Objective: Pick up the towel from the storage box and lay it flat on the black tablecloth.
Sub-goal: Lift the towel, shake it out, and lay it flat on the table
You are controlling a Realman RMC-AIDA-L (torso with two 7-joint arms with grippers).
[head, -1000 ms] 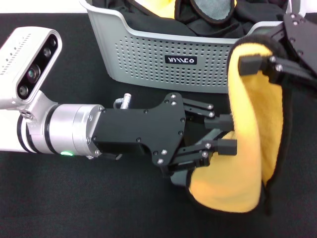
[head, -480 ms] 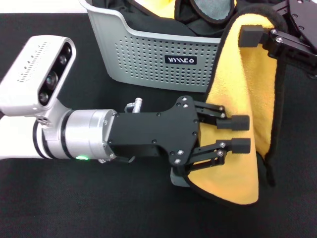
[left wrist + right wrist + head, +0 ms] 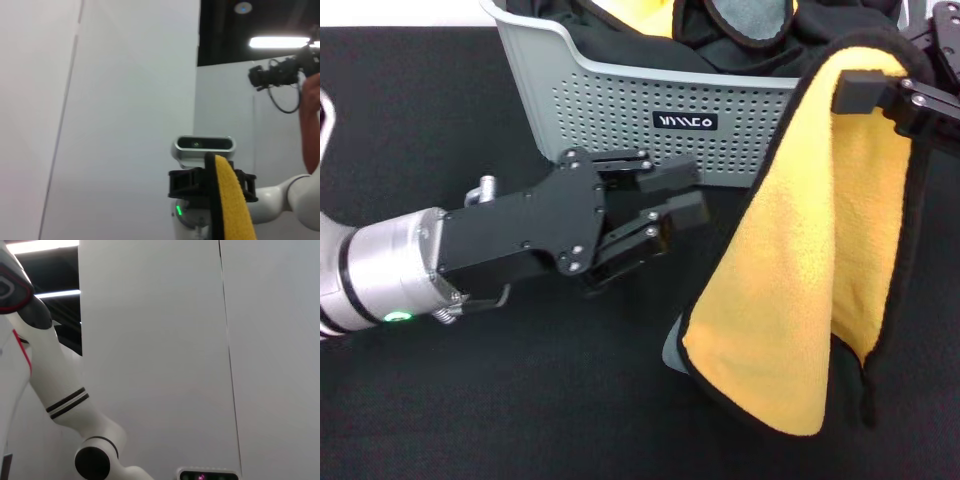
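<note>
Left gripper [image 3: 675,197], now released and apparently empty, is backing away; right gripper [image 3: 880,92] is alone gripping the hanging towel [image 3: 800,290].

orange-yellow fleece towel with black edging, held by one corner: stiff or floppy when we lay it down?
Likely floppy: the orange-yellow fleece towel hangs in folds from the right gripper, its lower edge touching the black tablecloth. Probably light. It may bunch; the left gripper holds nothing.
</note>
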